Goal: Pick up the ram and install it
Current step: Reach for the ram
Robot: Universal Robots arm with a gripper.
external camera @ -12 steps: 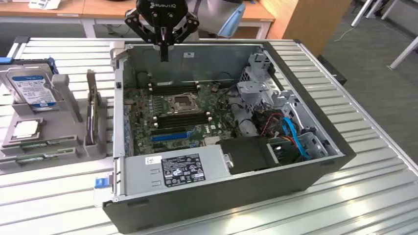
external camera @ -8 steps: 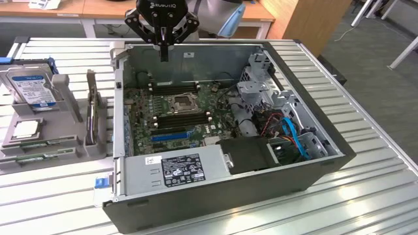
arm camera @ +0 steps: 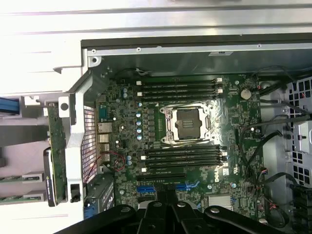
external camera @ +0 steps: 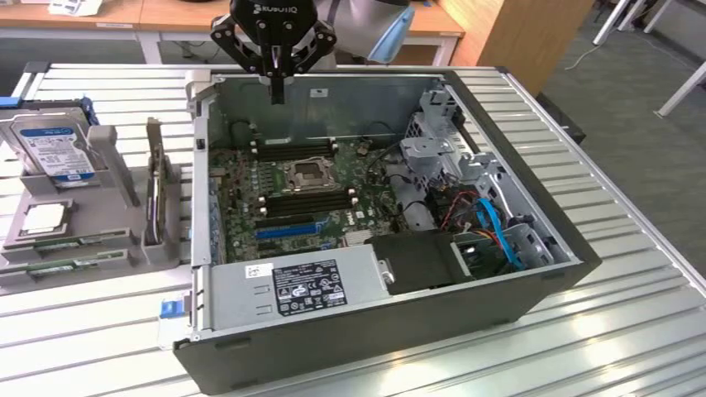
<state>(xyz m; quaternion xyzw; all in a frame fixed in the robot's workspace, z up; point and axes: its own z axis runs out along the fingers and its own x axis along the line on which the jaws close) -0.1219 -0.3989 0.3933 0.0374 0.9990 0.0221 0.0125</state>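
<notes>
Tool (external camera: 278, 89) closed on nothing, hung over the open computer case (external camera: 386, 343) near its rear wall, above the motherboard (external camera: 237, 186). Ram (external camera: 78, 242) lay as green sticks in the gray holder (external camera: 121, 252) on the bench (external camera: 617, 314), at the exterior view's left, well apart from the tool. Judged light, stiff, thin and fragile. Best gripped across the flat faces at mid-length, clear of the contact edge.

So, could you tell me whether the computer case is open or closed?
Open: the computer case has no side panel on, and its motherboard is exposed.

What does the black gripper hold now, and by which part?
Nothing: the black gripper is shut and empty above the open grey computer case.
</notes>
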